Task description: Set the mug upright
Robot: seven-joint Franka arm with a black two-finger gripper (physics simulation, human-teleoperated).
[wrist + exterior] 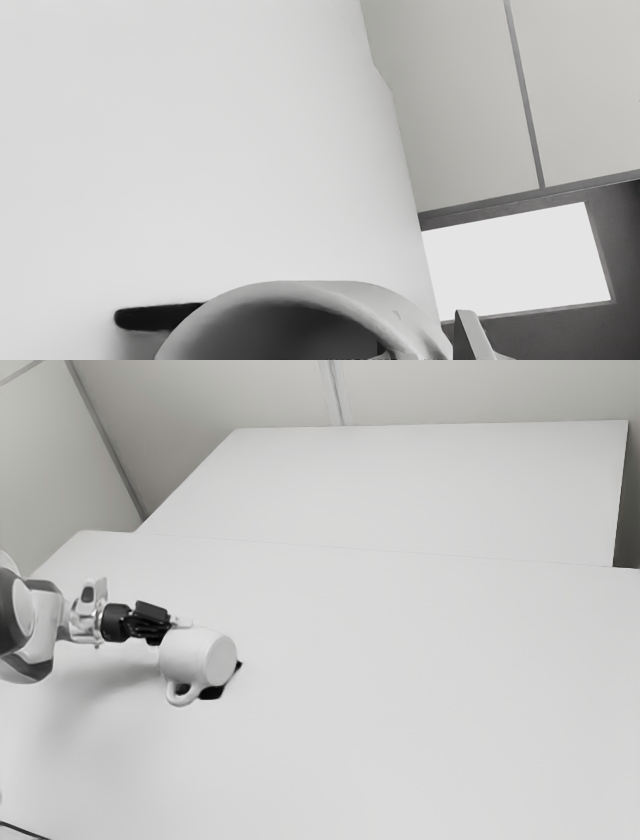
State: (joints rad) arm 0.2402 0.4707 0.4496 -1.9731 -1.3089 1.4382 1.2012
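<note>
Smooth mug (183,654) (loop-handled), lying sideways.

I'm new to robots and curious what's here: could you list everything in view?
Mug: one, white, on its side
Unidentified item: one, black, partly hidden by the mug
Near table: one, white, under the mug
Far surface: one, white, beyond
Thin strand: one, dark, exterior view's lower left
Walls: at least two, grey, background
Bright rectangle: one, white, background
Gripper: one, black, at the mug
Arm: one, white and grey, exterior view's left
</note>
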